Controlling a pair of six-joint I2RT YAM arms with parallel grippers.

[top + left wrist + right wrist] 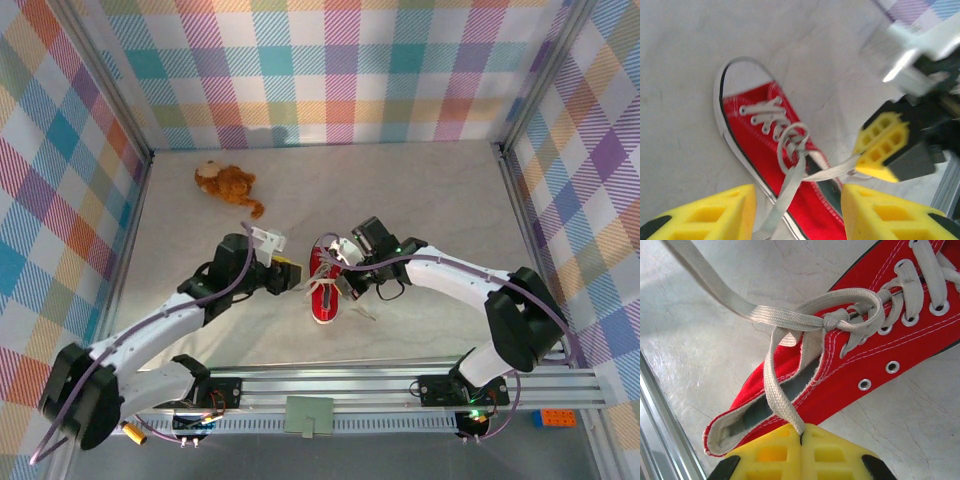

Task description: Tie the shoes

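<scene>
The red sneaker [324, 292] lies on the table between both arms, its white toe cap away from the arm bases. Its white laces cross in a loose first knot [832, 320] over the eyelets. My right gripper [801, 431] is shut on one lace end [777, 390], just to the right of the shoe's heel opening. That gripper's yellow pad [882, 145] also appears in the left wrist view, holding the lace with some slack. My left gripper [799, 196] hovers part open to the left of the shoe [760, 130]. The other lace end [785, 192] runs loose between its fingers [710, 215].
A brown plush toy [228, 183] lies at the back left of the table. Plaid walls enclose three sides. A metal rail [400, 385] runs along the near edge, close to the shoe's heel in the right wrist view.
</scene>
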